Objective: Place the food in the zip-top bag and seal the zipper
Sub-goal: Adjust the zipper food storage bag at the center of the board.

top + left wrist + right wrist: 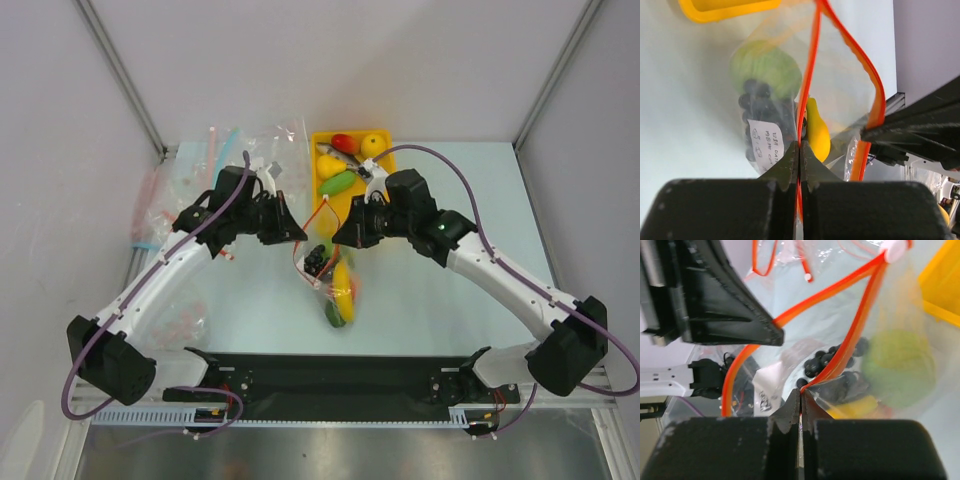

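Note:
The zip-top bag [335, 285] hangs between my two grippers over the table's middle. It holds a yellow banana [343, 278], a black grape bunch [318, 262] and a round green fruit [334, 314]. My left gripper [300, 236] is shut on the red zipper [810, 75], with its tips [799, 147] pinching the strip. My right gripper [341, 238] is shut on the opposite zipper strip [855, 335], its tips [801, 392] at the bag's edge. The mouth gapes between the two strips. A green mango [337, 183] lies in the yellow tray [316, 140].
The tray, just behind the grippers, also holds a red fruit [343, 142] and two yellow fruits [373, 144]. Clear pouches lie at the back left [250, 140], the left edge [160, 200] and the near left [185, 320]. Grey walls enclose the table.

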`<act>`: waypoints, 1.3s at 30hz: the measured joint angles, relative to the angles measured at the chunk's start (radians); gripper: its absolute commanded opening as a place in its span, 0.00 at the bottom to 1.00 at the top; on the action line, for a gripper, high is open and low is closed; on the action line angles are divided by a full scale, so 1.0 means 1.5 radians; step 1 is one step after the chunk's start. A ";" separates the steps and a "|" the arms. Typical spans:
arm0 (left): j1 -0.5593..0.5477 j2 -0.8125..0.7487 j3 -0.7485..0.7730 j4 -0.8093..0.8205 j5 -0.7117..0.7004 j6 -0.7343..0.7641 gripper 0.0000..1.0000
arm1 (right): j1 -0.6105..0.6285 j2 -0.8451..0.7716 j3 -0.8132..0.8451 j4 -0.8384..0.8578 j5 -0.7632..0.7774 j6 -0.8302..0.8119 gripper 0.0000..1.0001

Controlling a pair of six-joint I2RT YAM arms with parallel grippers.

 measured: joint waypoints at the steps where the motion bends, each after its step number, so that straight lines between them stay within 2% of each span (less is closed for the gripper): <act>1: 0.000 0.000 0.000 0.005 0.001 0.000 0.01 | 0.000 -0.008 0.001 0.002 -0.006 -0.002 0.00; 10: -0.019 0.000 0.005 0.043 0.009 -0.007 0.04 | -0.006 -0.012 0.001 0.009 -0.075 -0.011 0.00; 15: -0.031 0.002 0.003 0.090 0.027 -0.026 0.05 | -0.008 -0.008 0.001 0.008 -0.122 -0.029 0.07; 18: -0.040 0.002 -0.013 0.130 0.033 -0.048 0.05 | -0.018 -0.001 0.001 0.008 -0.160 -0.035 0.01; 23: -0.044 0.003 -0.043 0.156 0.035 -0.074 0.07 | -0.034 0.019 -0.003 0.015 -0.201 -0.029 0.00; 24: -0.044 0.005 -0.043 0.157 0.035 -0.075 0.06 | -0.036 0.020 -0.004 0.016 -0.203 -0.028 0.05; 25: -0.044 0.005 -0.043 0.157 0.035 -0.075 0.06 | -0.038 0.020 -0.004 0.019 -0.205 -0.026 0.24; 26: -0.044 0.006 -0.043 0.157 0.035 -0.075 0.06 | -0.039 0.021 -0.004 0.024 -0.208 -0.021 0.32; 28: -0.044 0.007 -0.042 0.157 0.036 -0.072 0.05 | -0.039 0.022 -0.005 0.036 -0.215 -0.021 0.40; 34: -0.045 0.027 -0.043 0.157 0.044 -0.067 0.02 | -0.059 0.021 -0.010 0.056 -0.239 -0.009 0.46; 39: -0.046 0.038 -0.043 0.157 0.044 -0.046 0.01 | -0.141 0.005 -0.056 0.123 -0.272 0.035 0.53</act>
